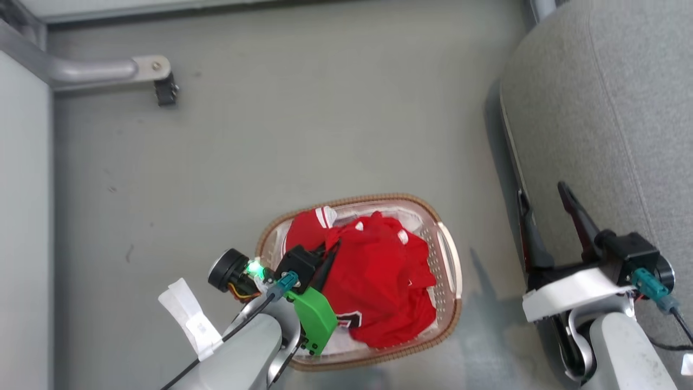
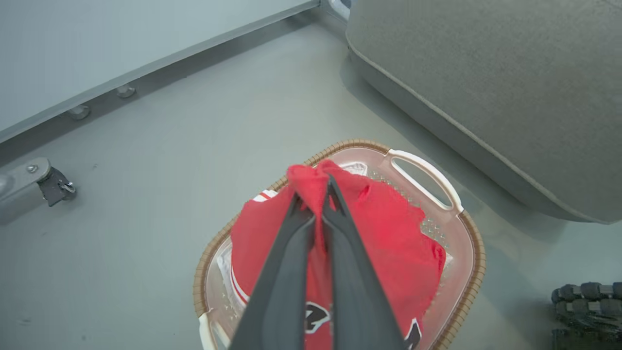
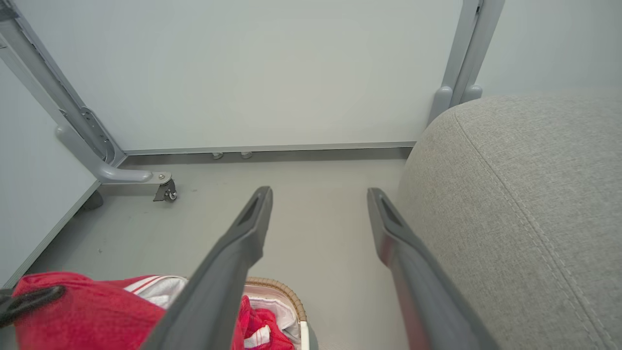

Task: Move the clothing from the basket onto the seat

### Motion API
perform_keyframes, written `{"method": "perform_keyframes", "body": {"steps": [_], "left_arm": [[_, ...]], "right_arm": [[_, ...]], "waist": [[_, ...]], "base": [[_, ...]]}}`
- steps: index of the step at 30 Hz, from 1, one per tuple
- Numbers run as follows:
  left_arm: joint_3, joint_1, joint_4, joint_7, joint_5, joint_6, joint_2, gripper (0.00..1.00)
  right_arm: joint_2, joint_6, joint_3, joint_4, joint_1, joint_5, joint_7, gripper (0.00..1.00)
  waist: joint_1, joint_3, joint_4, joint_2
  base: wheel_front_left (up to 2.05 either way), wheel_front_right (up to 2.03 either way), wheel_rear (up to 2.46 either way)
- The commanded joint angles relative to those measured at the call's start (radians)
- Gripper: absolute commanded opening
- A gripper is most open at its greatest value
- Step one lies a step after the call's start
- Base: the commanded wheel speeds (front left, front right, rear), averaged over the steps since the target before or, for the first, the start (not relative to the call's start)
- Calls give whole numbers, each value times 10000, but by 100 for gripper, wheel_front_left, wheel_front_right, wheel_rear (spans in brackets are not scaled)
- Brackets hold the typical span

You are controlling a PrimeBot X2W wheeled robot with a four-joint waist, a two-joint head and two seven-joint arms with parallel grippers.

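The left gripper [image 2: 315, 194] pinches a fold of the red clothing [image 2: 388, 233] heaped in the basket [image 2: 475, 243]. The right gripper [image 3: 319, 195] hangs with its fingers spread beside the seat [image 3: 525, 194]. A castor leg [image 1: 162, 86] stands well apart.

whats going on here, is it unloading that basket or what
The robot is partway through moving laundry. Its left pincer is shut on a raised fold of the red jerseys, which are bunched in the white laundry basket on the floor. Its right pincer is open and holds nothing, next to the edge of the grey sofa cushion. No jersey is on the cushion yet.
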Motion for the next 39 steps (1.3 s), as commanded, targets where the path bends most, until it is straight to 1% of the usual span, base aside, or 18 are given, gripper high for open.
{"method": "perform_keyframes", "body": {"steps": [1,5,10,15,20,24,30,33,34,39], "left_arm": [[24,189,-321,-6,170,-76,148,0],[-34,69,-1168,-7,608,-188,681,0],[-90,-542,-1978,69,997,-310,1335,0],[79,-1563,-2845,633,1179,-435,2055,0],[374,-2470,-3551,1132,1174,-476,2454,0],[604,-2976,-3859,1406,1087,-405,2592,0],[747,-3482,-3962,1616,1017,-389,2549,0],[713,-3712,-4007,1683,1019,-369,2363,0],[700,-3842,-4045,1711,979,-350,2216,0],[583,-4252,-4112,1794,995,-382,1827,0]], "right_arm": [[-47,-7,-22,76,333,-33,-49,100],[-43,-7,-19,213,829,-65,-49,100],[-42,-7,48,279,1279,-93,-49,100],[-40,-7,168,231,1470,-133,-49,100],[-37,-7,413,184,1419,-153,-49,100],[-44,-7,824,124,1162,-175,-49,100],[-39,-7,1449,97,852,-224,-49,100],[-41,-7,1795,101,684,-248,-49,100],[-39,-7,2070,94,549,-202,-49,100],[-44,-7,2818,202,119,-264,-49,100]], "waist": [[0,-1571,736,86],[0,-2369,825,86],[0,-3091,855,86],[0,-3470,879,86],[0,-3622,877,86],[0,-3657,823,86],[0,-3643,800,86],[0,-3642,848,86],[0,-3650,883,86],[0,-3675,974,86]], "base": [[0,0,0],[0,0,0],[0,0,0],[0,0,0],[0,0,0],[0,0,0],[0,0,0],[0,0,0],[0,0,0],[0,0,0]]}}
